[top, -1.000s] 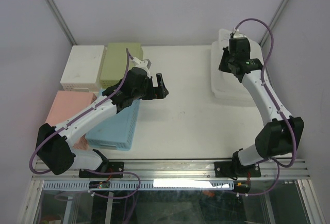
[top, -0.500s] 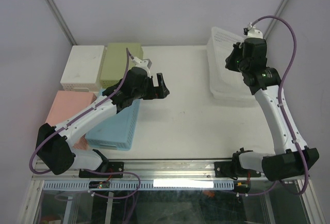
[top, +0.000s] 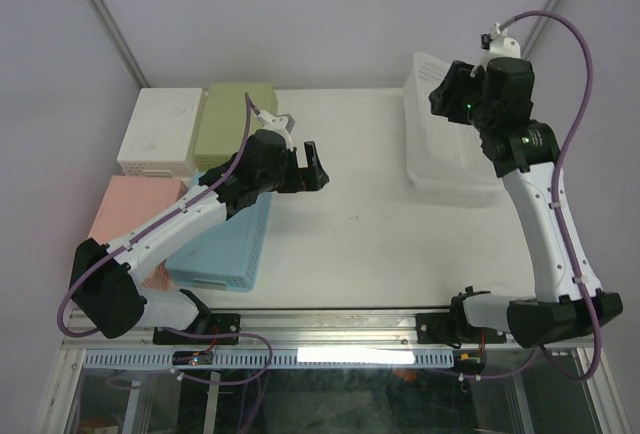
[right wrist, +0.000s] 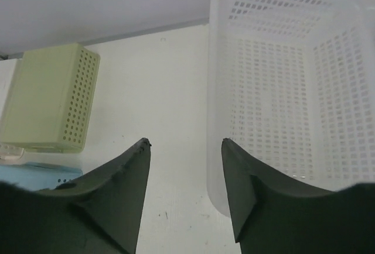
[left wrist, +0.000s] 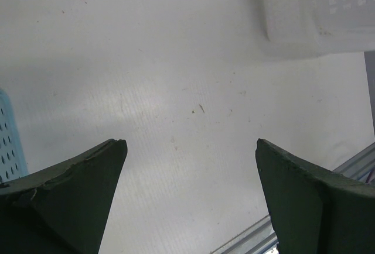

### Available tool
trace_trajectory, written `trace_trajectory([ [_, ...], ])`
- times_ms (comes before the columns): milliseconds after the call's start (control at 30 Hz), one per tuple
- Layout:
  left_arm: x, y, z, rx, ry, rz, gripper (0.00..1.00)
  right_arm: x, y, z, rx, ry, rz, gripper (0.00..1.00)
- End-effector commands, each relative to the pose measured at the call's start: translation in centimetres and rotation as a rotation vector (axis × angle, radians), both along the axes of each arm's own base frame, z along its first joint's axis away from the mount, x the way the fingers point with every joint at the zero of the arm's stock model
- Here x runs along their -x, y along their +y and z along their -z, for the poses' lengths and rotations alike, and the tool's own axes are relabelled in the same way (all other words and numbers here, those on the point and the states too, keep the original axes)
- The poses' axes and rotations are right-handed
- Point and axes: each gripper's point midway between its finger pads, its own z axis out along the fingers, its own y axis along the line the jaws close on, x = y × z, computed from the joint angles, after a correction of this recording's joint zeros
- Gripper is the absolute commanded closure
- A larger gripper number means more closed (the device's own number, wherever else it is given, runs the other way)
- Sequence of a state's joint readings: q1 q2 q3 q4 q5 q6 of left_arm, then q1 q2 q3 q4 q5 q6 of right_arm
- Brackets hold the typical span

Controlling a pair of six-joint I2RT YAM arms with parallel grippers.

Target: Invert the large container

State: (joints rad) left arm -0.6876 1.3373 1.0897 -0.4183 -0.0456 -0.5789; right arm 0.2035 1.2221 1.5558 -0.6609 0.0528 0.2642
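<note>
Right gripper (right wrist: 186,141), jaws parted and empty, hangs beside the open-side-up container (right wrist: 263,78), probably placed to seize its wall; left gripper (left wrist: 190,143), likewise parted, idles.

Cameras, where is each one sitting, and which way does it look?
Top external: high up behind the arms, looking down on the table; both arms, left gripper and right gripper show.
Left wrist: on the left arm, looking down at the table; its two fingers show.
Right wrist: on the right arm, looking down at the white basket and green box; its fingers show.
Shared: both wrist views catch the white basket.
</note>
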Motion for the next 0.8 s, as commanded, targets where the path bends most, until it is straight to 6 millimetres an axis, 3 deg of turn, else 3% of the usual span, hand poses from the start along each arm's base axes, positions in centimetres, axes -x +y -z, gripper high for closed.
trace_trajectory([
  [0, -0.4, -1.1, -2.2, 0.055, -0.056, 0.021, 0.01, -2.5, 0.8, 3.9, 0.068, 0.139, -0.046, 0.39],
  [100, -0.4, -1.0, -2.3, 0.058, -0.058, 0.02, 0.01, -4.3, 0.6, 6.3, 0.101, 0.205, -0.019, 0.33],
  [200, -0.2, -0.9, -2.4, 0.061, -0.06, 0.019, 0.01, -5.7, 0.2, 8.3, 0.13, 0.254, 0.01, 0.34],
  [400, -0.1, -0.7, -2.5, 0.064, -0.062, 0.017, 0.01, -7.4, 1.3, 11.7, 0.139, 0.332, -0.037, 0.52],
  [500, 0.0, -0.7, -2.6, 0.066, -0.062, 0.017, 0.01, -7.6, 1.5, 12.1, 0.134, 0.355, -0.046, 0.73],
  [600, 0.1, -0.5, -2.7, 0.069, -0.065, 0.012, 0.01, -6.8, 1.2, 9.5, 0.119, 0.296, -0.021, 1.0],
  [767, 0.1, -0.4, -2.6, 0.063, -0.067, 0.01, 0.01, -3.5, 0.6, 1.2, 0.052, 0.089, -0.008, 1.0],
])
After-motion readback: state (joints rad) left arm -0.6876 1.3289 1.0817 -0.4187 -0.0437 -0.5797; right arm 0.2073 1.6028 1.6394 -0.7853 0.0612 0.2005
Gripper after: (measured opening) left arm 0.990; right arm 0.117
